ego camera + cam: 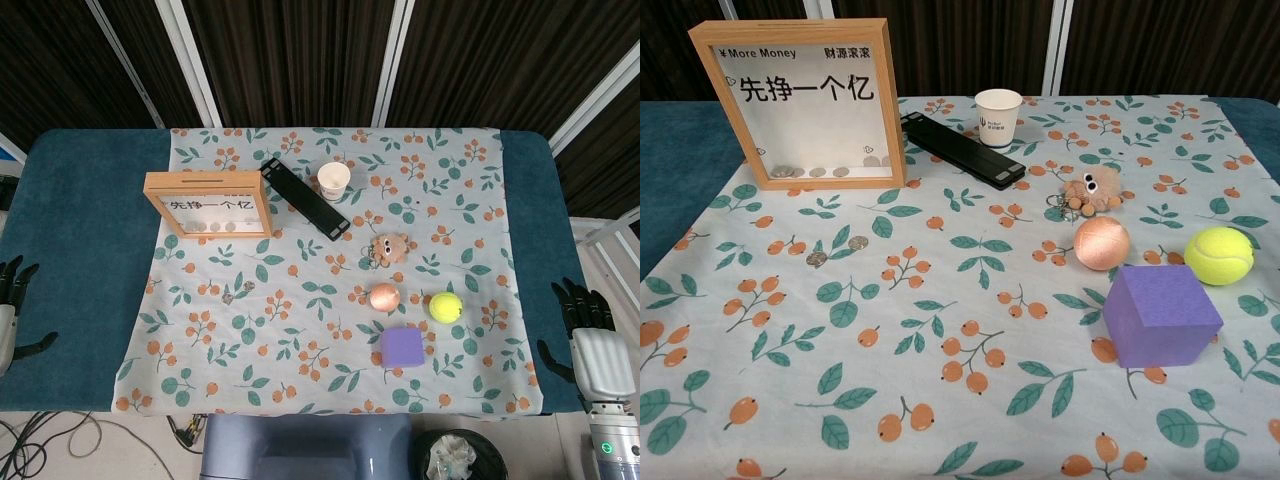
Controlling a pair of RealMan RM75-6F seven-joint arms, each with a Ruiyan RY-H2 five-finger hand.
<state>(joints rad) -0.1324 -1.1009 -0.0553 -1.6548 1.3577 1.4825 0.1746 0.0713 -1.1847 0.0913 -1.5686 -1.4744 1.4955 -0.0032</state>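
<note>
Quick notes from us. Right hand (592,340) hangs off the desk's (80,250) right edge, near the front-right corner. Its fingers are spread w/ nothing in them. Left hand (10,300) is the same story at the left edge: fingers apart, holding nothing, partly cut off by the frame.

Closest stuff to the right hand is the tennis ball (445,306) and the purple block (403,347). Both sit on the floral cloth (300,330) toward the front-right, near each other but not touching.

Handling, imo:
- Ball: prob light, felt so decent friction, springy. It'll roll if nudged, so we'd wrap fingers round the widest part from above rather than poke at it.
- Block: looks like foam, so light and a bit squishy, not fragile. Flat faces, so thumb on one side face and fingers on the opposite one. Top face is free.

Looks: the ball is yellow-green and fuzzy w/ a faint seam. The block is matte violet w/ crisp edges, sitting flat and turned slightly askew.

Other bits:
- A pinkish ball (384,297) sits just left of the tennis ball.
- A small googly-eyed plush (390,247) is behind that.
- A paper cup (334,180) stands upright nr the back edge, w/ a long black bar (305,198) lying diagonally beside it.
- A wooden coin-bank frame (208,204) stands back-left, coins inside at the bottom.
- A couple of loose coins (817,258) lie on the cloth in front of the frame.
</note>
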